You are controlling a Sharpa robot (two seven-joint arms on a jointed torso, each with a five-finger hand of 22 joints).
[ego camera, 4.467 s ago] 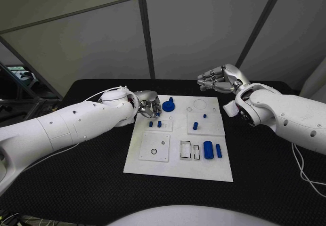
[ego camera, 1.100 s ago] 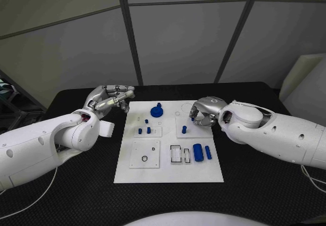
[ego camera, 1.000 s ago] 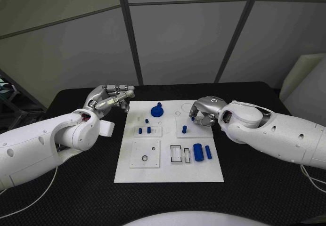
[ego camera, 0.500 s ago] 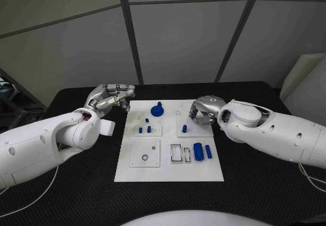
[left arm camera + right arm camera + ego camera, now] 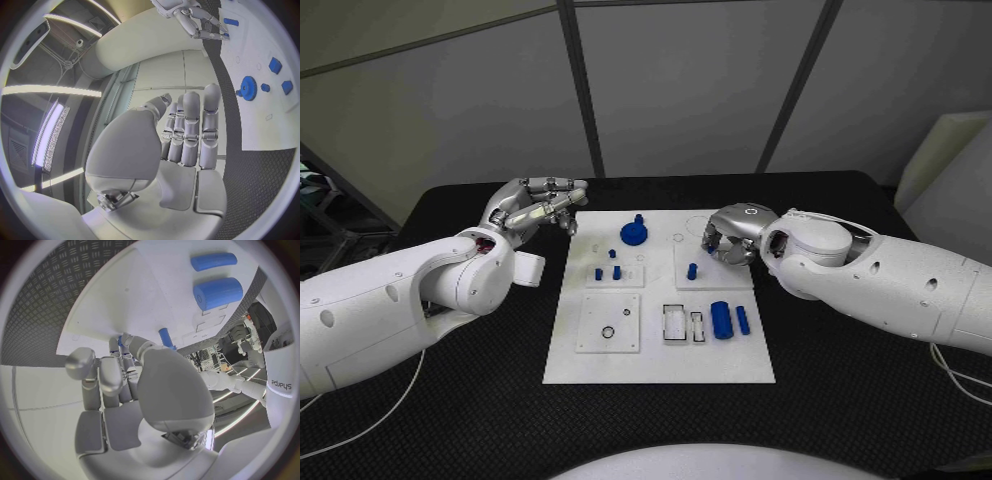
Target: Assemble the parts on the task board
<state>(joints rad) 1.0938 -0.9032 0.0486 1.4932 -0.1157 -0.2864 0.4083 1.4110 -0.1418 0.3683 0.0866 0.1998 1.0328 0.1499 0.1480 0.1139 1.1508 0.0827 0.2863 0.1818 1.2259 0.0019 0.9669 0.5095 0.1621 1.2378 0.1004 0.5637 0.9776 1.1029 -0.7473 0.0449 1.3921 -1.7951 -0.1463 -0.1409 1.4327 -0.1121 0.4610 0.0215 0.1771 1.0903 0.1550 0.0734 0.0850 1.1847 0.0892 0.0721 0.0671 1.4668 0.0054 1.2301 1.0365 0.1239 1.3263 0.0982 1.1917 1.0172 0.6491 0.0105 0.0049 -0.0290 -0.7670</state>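
Head view shows you the right hand (image 5: 728,243) over the task board (image 5: 661,350), fingers curled, contents unclear; your left hand (image 5: 531,212) hovers beside it, fingers together, empty.

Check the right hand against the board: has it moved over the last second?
No. The right hand hangs over the task board's far right part as it did a second ago, close beside the upright blue peg.

A black table (image 5: 459,400) with a woven, textured top stood before pale grey wall panels (image 5: 689,90) split by dark vertical seams. A white board (image 5: 949,170) leaned at the right edge, and long ceiling light strips (image 5: 53,135) glowed overhead.
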